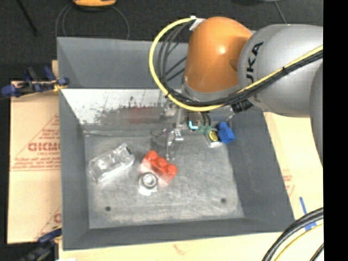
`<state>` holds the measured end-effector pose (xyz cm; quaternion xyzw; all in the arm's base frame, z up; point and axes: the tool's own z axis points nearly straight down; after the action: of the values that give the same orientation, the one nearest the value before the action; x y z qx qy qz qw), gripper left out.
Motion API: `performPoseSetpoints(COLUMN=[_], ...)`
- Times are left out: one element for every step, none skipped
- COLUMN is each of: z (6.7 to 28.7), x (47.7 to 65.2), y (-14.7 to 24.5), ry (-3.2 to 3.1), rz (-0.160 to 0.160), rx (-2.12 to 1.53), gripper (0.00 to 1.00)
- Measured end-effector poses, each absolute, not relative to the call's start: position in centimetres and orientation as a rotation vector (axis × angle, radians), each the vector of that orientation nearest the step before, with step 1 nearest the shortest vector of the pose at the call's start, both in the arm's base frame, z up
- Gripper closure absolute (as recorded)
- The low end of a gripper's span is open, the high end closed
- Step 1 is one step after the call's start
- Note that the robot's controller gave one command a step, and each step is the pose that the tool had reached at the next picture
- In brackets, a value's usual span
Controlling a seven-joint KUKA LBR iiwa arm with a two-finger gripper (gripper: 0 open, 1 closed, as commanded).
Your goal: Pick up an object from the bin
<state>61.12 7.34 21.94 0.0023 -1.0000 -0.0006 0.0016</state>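
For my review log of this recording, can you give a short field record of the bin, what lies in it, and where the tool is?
container: grey metal bin
tool: low over the bin's middle, just behind the red thing
nearest thing: red lumpy plastic piece, mid-floor
beside it: round white-and-silver cap-like piece, against the red piece's front-left side
further left: clear crumpled plastic packet, apart from the other two
pick: not yet done; all three things lie on the bin floor
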Motion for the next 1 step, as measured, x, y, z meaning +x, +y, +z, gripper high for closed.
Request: performPoseSetpoints(z=[7.28], x=[58.60], y=[6.46], ry=[-3.151], rz=[-0.002], rx=[0.155], gripper=[0.00])
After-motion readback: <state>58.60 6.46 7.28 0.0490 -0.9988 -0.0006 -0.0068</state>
